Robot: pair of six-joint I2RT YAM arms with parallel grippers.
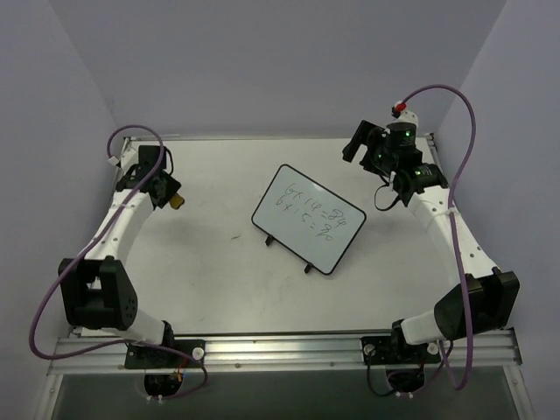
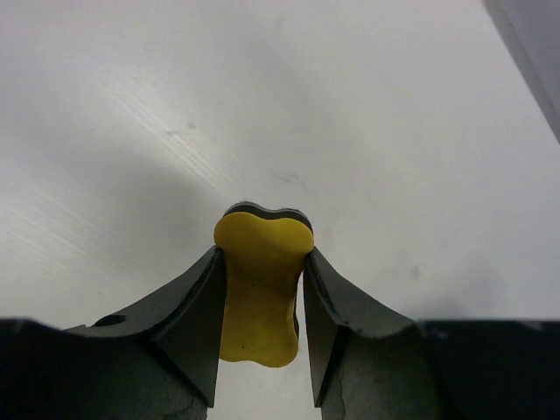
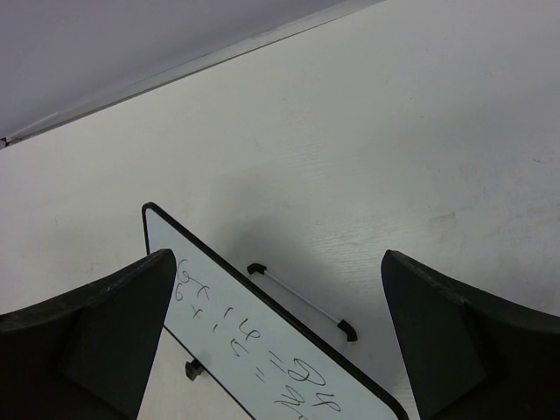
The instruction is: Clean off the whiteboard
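On table [image 1: 210, 271], whiteboard [image 1: 308, 219] lies between left pincer [image 2: 262, 258] gripping eraser [image 2: 259, 311] and gaping right pincer [image 3: 278, 267].

Right gripper [image 3: 278, 255] jaws stood wide apart, empty. Whiteboard [image 3: 245, 350] carried black writing; thin black-tipped bar [image 3: 302, 301] lay near its edge.

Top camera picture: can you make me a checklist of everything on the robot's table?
Surface: white table, one small dark mark left of the whiteboard.
Job's things: whiteboard mid-table, black writing not yet wiped; yellow eraser in the left gripper.
Clutter: nothing seen.
Grippers: left gripper shut on the eraser; right gripper open, empty.
Cables: purple cables loop from both arms.
Surroundings: plain pale walls; metal rail at the near edge.
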